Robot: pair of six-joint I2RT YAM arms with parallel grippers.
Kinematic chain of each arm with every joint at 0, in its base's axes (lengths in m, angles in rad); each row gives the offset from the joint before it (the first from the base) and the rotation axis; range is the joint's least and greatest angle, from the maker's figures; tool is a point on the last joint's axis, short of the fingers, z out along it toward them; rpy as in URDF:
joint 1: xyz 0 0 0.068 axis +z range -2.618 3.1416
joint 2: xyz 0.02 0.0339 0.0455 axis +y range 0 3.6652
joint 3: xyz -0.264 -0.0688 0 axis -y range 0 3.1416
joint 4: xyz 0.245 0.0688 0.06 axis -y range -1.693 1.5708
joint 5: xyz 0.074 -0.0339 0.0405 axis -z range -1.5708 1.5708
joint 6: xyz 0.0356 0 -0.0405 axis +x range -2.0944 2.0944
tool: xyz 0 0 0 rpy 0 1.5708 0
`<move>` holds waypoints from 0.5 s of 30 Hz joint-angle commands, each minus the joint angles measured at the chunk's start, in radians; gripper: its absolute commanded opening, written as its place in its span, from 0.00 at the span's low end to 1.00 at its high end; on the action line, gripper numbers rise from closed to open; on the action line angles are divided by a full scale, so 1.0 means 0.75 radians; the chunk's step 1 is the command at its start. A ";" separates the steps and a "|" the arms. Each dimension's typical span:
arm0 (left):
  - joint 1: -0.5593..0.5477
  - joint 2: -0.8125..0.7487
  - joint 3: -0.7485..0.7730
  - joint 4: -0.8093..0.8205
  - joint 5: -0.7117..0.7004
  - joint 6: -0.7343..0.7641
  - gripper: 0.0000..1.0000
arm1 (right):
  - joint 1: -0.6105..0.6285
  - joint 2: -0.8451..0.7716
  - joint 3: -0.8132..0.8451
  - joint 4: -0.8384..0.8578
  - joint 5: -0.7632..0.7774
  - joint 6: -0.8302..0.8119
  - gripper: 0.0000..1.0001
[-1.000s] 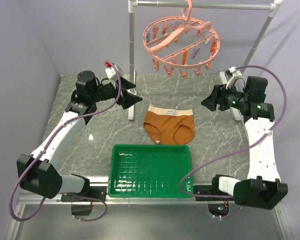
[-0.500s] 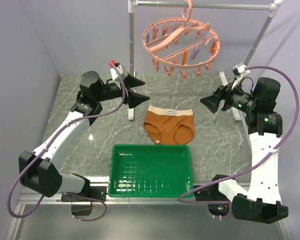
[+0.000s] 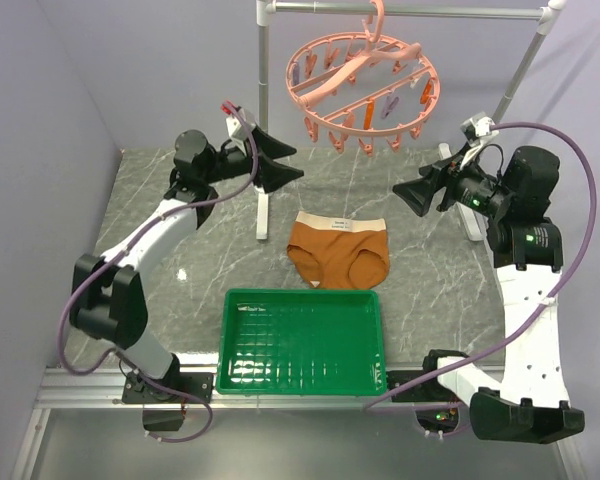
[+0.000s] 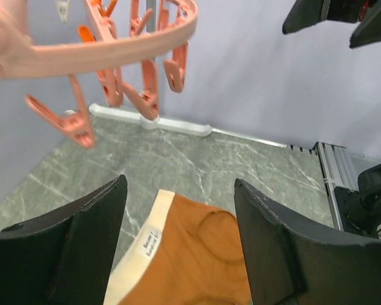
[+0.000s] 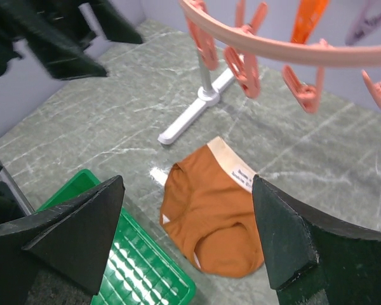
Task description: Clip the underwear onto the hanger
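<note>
On the grey marbled surface (image 3: 430,290), the underwear (image 3: 338,250) lies flat and spread out, touched by neither arm. Its cream waistband faces the far side and its rust-orange body points toward the arms' bases. A small white label (image 3: 340,225) sits in the middle of the waistband. The near edge of the fabric lies just beside the far rim of a green tray (image 3: 225,340), whose gridded floor shows nothing inside.

The hanger (image 3: 340,72) hangs by its hook from the top bar of a grey rack (image 3: 410,12), above and behind the underwear. Pink, orange and purple clothespins (image 3: 338,135) dangle from its ring, and none of them grips any fabric. One white foot of the rack rests on the surface just left of the underwear.

The left hand (image 3: 292,163) is raised off the surface near the lower left rim of the ring and points to the right. Its fingers stand wide apart with nothing between them. From its wrist camera the ring and several pins hang above and ahead of the fingers, apart from them, and the underwear shows below through the gap.

The right hand (image 3: 410,190) is raised on the other side, lower right of the ring, and points to the left. Its fingers are also spread wide and hold nothing. Its wrist camera looks down on the underwear and a corner of the tray, with the ring's rim crossing the top of that view.
</note>
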 commanded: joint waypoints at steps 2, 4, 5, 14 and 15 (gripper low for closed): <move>0.048 0.148 0.148 0.344 0.146 -0.173 0.75 | 0.057 0.006 0.053 0.125 -0.040 -0.026 0.88; 0.064 0.250 0.234 0.456 0.195 -0.264 0.75 | 0.079 0.012 0.065 0.111 -0.054 -0.048 0.89; 0.066 0.283 0.263 0.491 0.213 -0.291 0.75 | 0.087 0.008 0.069 0.105 -0.048 -0.063 0.89; 0.070 0.661 0.629 0.859 0.195 -0.659 0.78 | 0.155 0.008 0.094 0.041 0.017 -0.108 0.89; 0.070 0.688 0.680 0.880 0.187 -0.716 0.78 | 0.159 0.010 0.086 0.039 0.025 -0.118 0.89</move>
